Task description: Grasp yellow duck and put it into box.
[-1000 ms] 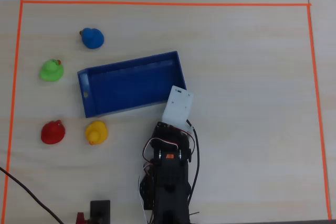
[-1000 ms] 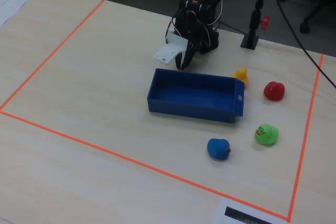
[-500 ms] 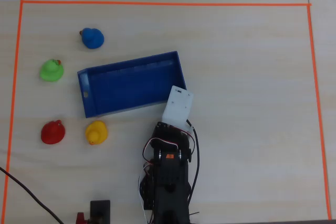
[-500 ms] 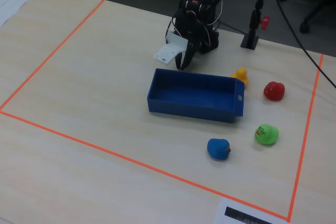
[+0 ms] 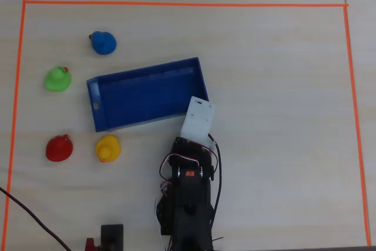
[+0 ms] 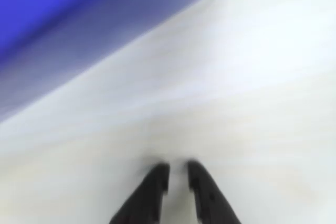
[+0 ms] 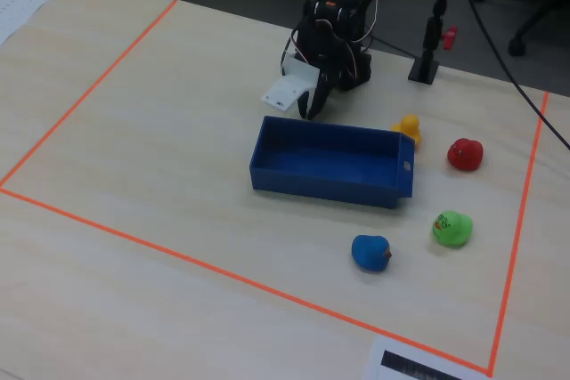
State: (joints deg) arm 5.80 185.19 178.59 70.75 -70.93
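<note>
Arm sits folded near its base, the black two-finger hand pointing down at the pale wooden surface, just outside the near wall of the large shallow blue plastic box. In the wrist view the fingertips are nearly together with only a narrow slit between them, and they hold nothing.

The small rounded yellow toy duck stands on the surface just beside the box's outer corner, on the side toward the arm in the overhead view. A red toy duck sits near it, farther from the arm. The green duck and blue duck are well apart from it, the green past the box's end and the blue beyond its far long wall.

Judgement: the step in hand is the reach, not yet begun. To do it well, spread the fingers first, swing toward the yellow duck clear of the box wall, descend straight over its body, and close across the rounded middle. Keep away from the red duck.
</note>
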